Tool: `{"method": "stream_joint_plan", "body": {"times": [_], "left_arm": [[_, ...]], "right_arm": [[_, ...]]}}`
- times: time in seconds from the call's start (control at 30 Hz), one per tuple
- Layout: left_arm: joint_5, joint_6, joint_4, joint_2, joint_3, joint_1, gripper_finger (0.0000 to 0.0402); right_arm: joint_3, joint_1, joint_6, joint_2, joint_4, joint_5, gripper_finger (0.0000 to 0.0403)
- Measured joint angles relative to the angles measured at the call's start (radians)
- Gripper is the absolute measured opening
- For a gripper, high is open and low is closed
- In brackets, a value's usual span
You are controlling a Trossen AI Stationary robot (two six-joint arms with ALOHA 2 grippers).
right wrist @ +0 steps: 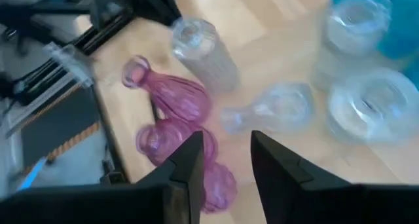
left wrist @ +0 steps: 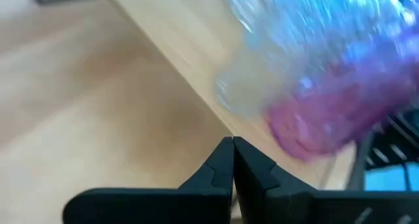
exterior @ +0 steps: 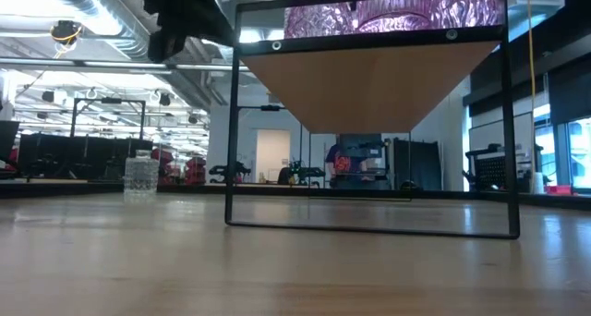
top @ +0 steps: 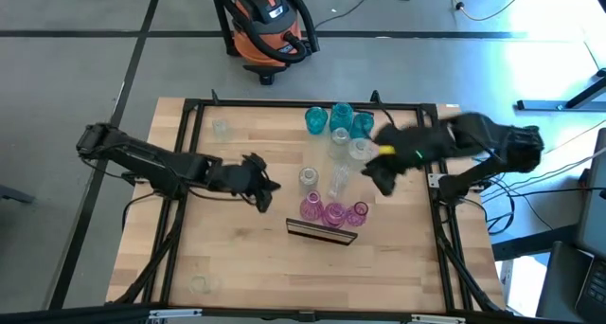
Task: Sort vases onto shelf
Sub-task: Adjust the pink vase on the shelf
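- Grey concrete floor surrounds the surface (top: 237, 267), a light-wood top in a black frame; an orange and black shop vacuum (top: 270, 26) stands on the floor beyond its far edge.
- In the low view the room behind shows ceiling ducts, strip lights and dark racks.
- The shelf (top: 322, 231) is a light-wood board on a thin black frame, standing on the surface near its middle.
- Pink vases (top: 333, 212), ribbed see-through glass with round bellies and narrow necks, stand in a row on the shelf; the low view shows their ridged bases over the board's edge.
- Clear vases (top: 338, 177) of ribbed glass stand on the shelf just beyond the pink ones.
- Teal vases (top: 339, 118) cluster near the far edge of the shelf.
- Lone clear vases stand well apart: one (top: 221, 129) at the far left corner, one (top: 197, 284) near the front left.
- The left claw (top: 266, 197) hangs left of the shelf, its dark fingers (left wrist: 219, 168) pressed together on nothing.
- The right claw (top: 376, 180) is over the surface beside the clear vases; its fingers (right wrist: 190, 162) stand partly apart with nothing between them.
- None of the vases has anything inside that can be seen.
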State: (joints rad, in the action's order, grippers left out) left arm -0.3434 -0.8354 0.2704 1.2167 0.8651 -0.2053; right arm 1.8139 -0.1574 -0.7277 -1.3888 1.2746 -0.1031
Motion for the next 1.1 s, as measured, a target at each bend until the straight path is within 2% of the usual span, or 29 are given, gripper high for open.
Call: {"method": "stream_joint_plan", "body": {"times": [0.1,0.17,0.3,0.43,0.63,0.8,1.1], "left_arm": [[0.007,0.032,0.098,-0.077,0.001,0.056,0.0000],[0.073,0.079,0.146,-0.111,-0.002,0.115,0.0000],[0.314,0.190,0.109,-0.139,-0.068,0.266,0.0000],[0.554,0.290,0.105,-0.136,-0.123,0.419,0.0000],[0.709,0.423,0.095,-0.136,-0.133,0.557,0.0000],[0.735,0.459,0.096,-0.136,-0.133,0.594,0.0000],[0.775,0.489,0.096,-0.136,-0.133,0.605,0.0000]], "right_arm": [[-0.109,-0.132,-0.181,0.059,0.010,-0.168,0.0108],[-0.213,-0.200,-0.335,0.099,0.003,-0.213,0.0108],[-0.419,-0.286,-0.588,0.152,-0.106,-0.219,0.0108],[-0.532,-0.297,-0.751,0.142,-0.179,-0.227,0.0091],[-0.573,-0.328,-0.905,0.054,-0.176,-0.186,0.0049],[-0.573,-0.366,-1.020,-0.009,-0.167,-0.141,0.0032],[-0.573,-0.372,-1.041,-0.030,-0.274,-0.195,0.0030]]}}
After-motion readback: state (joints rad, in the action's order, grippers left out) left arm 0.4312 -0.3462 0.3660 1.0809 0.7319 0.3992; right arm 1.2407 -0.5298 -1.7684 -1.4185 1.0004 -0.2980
